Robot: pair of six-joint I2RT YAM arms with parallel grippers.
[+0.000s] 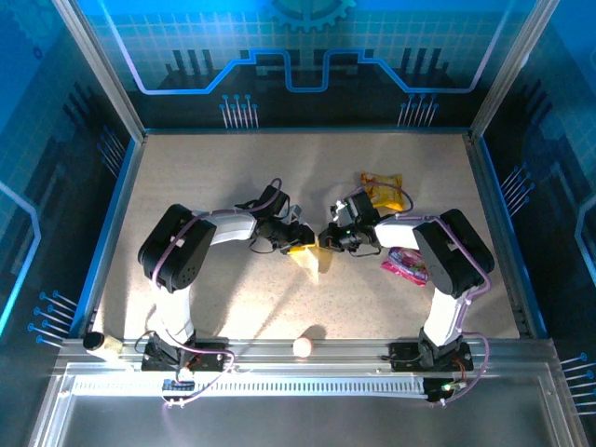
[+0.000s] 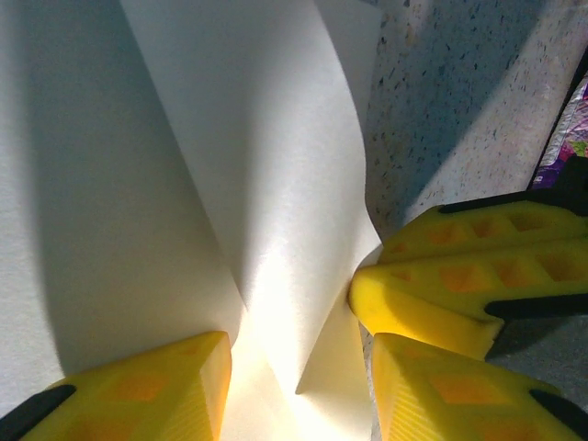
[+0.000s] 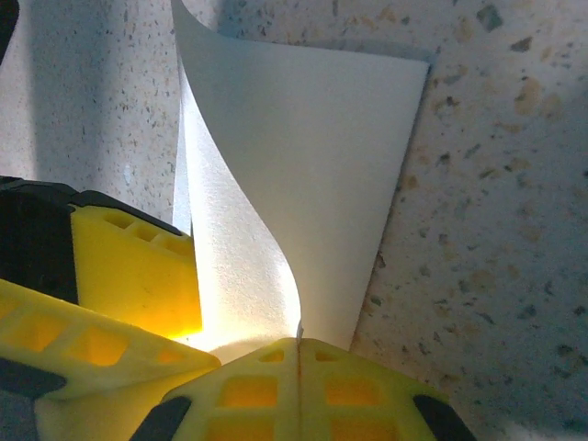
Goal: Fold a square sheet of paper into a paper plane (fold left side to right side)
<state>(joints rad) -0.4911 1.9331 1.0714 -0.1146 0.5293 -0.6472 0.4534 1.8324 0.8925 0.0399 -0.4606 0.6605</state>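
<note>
Overhead, the L gripper (image 1: 296,237) and R gripper (image 1: 331,237) meet nose to nose mid-table (image 1: 205,186). The paper sheet (image 1: 311,261) is a small pale folded shape right under them, poking out toward the near edge. Finger detail is too small there; the wrist cams give it.

R wrist cam: R's own fingers (image 3: 266,390) are pressed together w/ a corner of the sheet pinched in the seam. The rest curls up and away over the speckled top.

L wrist cam: L's fingers (image 2: 147,386) stand apart w/ the curled sheet standing btwn them, touching both. Can't tell if they actually squeeze it. Same cam catches R's closed tips coming in from the right onto the sheet's edge.

Overhead also takes in the clutter:
- yellow snack packet (image 1: 382,191), just beyond the R gripper
- pink wrapper (image 1: 405,265), tucked against the R arm, apart from the sheet
- small pale ball (image 1: 303,346) on the front rail
- stubby roll (image 1: 94,343) at the near-left corner

Count: 1 sheet, 2 grippers, 1 yellow packet, 1 pink wrapper, 1 ball, 1 roll.
</note>
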